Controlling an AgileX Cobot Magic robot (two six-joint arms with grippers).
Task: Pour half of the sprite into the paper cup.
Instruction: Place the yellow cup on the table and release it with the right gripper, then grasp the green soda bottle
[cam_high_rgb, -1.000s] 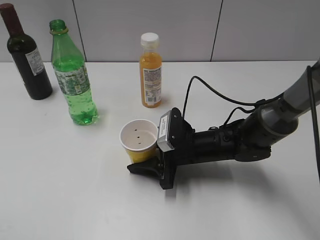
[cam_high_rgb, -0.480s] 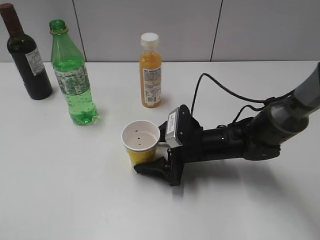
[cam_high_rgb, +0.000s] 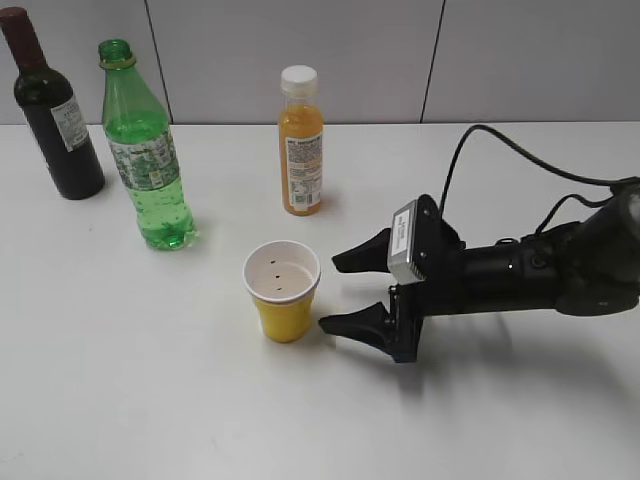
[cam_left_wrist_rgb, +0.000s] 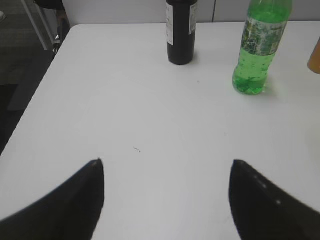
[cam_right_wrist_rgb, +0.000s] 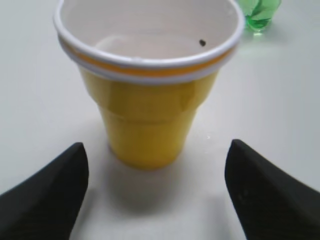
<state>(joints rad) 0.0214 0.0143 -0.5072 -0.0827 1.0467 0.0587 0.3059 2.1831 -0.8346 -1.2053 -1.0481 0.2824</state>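
Sprite (cam_high_rgb: 143, 160): green-white label, text illegible; paper cup (cam_high_rgb: 282, 290) unmarked.

wall (cam_high_rgb: 300, 50): grey panels | table (cam_high_rgb: 150, 380): white | floor (cam_left_wrist_rgb: 20, 50): dark

The tool (cam_high_rgb: 350, 292) lies low over the tabletop (cam_high_rgb: 150, 390), jaws spread wide, empty. The cup (cam_high_rgb: 282, 290) stands upright just ahead of its tips, apart from them. Beyond the cup stands the sprite (cam_high_rgb: 145, 150); the juice bottle (cam_high_rgb: 301, 140) stands to the far side.
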